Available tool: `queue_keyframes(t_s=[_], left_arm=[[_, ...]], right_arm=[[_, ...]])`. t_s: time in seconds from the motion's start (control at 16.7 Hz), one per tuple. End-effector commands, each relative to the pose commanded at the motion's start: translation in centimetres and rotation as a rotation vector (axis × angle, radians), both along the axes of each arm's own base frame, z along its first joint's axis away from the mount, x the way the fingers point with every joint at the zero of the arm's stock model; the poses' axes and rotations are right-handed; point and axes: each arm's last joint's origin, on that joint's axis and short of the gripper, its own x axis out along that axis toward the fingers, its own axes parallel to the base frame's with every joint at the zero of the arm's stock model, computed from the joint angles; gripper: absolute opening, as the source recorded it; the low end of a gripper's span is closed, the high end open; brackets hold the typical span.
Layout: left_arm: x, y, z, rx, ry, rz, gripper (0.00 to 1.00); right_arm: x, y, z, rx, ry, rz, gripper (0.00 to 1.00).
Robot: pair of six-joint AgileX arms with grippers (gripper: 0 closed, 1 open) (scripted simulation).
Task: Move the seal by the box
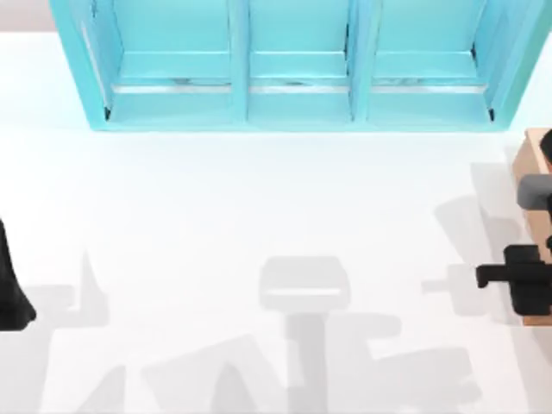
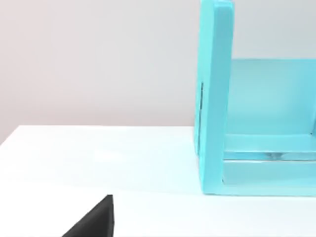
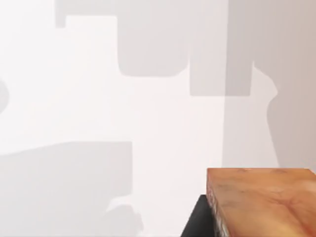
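Right claw (image 1: 483,277) is hovering just beside the box (image 1: 535,168) at the table's (image 1: 259,207) right edge, its grip and any seal inside impossible to tell, so I judge it should be lowering gently and releasing close alongside, while the left arm (image 1: 10,293) is idling at the left edge.
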Motion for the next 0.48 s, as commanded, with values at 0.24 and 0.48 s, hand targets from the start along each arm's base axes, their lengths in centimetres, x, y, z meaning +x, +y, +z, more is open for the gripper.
queue_keyframes(t_s=[0.24,0.48], left_arm=[[0.00,0.00,0.00,0.000,0.000,0.000,1.00],[0.00,0.00,0.00,0.000,0.000,0.000,1.00]], right_arm=[[0.00,0.00,0.00,0.000,0.000,0.000,0.15],[0.00,0.00,0.00,0.000,0.000,0.000,0.45]])
